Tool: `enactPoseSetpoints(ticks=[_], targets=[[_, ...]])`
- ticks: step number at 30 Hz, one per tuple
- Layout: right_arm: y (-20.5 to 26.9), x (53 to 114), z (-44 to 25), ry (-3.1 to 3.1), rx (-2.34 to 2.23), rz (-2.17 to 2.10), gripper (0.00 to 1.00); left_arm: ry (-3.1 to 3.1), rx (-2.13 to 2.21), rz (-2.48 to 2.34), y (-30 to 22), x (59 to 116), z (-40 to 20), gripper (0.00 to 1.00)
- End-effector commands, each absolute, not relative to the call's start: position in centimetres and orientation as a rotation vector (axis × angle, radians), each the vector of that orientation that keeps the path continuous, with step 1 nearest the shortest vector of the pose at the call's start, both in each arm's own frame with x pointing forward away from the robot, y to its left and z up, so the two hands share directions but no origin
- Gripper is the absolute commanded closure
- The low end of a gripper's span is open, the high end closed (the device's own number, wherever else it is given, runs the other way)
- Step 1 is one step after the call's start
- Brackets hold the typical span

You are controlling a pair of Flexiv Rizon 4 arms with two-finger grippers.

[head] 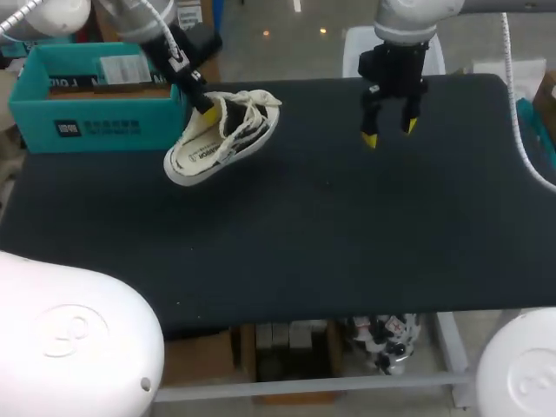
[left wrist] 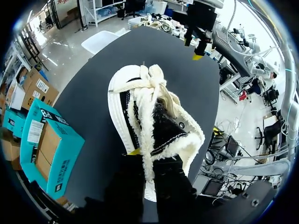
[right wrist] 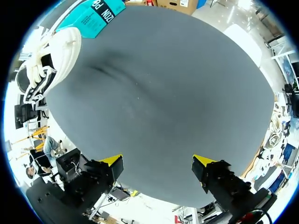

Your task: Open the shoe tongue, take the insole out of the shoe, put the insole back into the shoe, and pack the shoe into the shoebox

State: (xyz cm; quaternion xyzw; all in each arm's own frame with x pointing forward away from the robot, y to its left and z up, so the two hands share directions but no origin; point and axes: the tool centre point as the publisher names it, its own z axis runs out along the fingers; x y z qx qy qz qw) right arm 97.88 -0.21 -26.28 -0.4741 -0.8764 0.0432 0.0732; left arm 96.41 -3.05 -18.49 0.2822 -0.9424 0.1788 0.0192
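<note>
At ten o'clock on the black desk [head: 330, 226] stands the open teal cardboard shoebox [head: 87, 126], close to the far left corner, with nothing of the shoe inside it. Just beside it, at eleven o'clock, the cream and black canvas shoe [head: 221, 139] hangs above the desk in the left tool, opening turned toward the head camera and toe pointing to two o'clock. The left tool [head: 207, 109] is at the shoe's collar and looks clamped on it: one yellow tip sits inside the opening, the other is hidden, probably against the outer wall. The cream laces [left wrist: 149, 86] are bunched in a knot over the front, and the opening gives sight of the printed insole, so I can tell the insole is in place. Packing is plainly left to do. The right tool [head: 388, 132] hangs at one o'clock, near the far edge and well apart from the shoe, its fingers spread wide with nothing between them. For the move into the box, the near wall of the shoebox is the edge to clear. The desk from three to six o'clock offers open room.
</note>
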Motion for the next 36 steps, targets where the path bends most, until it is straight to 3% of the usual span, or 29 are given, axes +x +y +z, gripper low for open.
enactPoseSetpoints(ticks=[1,9,23,36], targets=[[0.0,98.3,-26.2,-2.386,-1.260,0.679,0.00,-2.921,0.873,0.533,-3.2,96.6,-18.1,1.00],[0.0,98.3,-26.2,-2.386,-1.260,0.679,0.00,-3.000,0.784,0.533,-2.6,97.4,-18.5,1.00],[-1.3,98.7,-24.8,-2.523,-1.252,0.513,0.00,-3.081,0.627,0.560,7.4,103.3,-14.3,1.00],[-0.8,99.5,-24.4,-2.716,-1.140,0.217,0.00,-3.088,0.419,0.574,13.6,105.7,-13.1,1.00]])
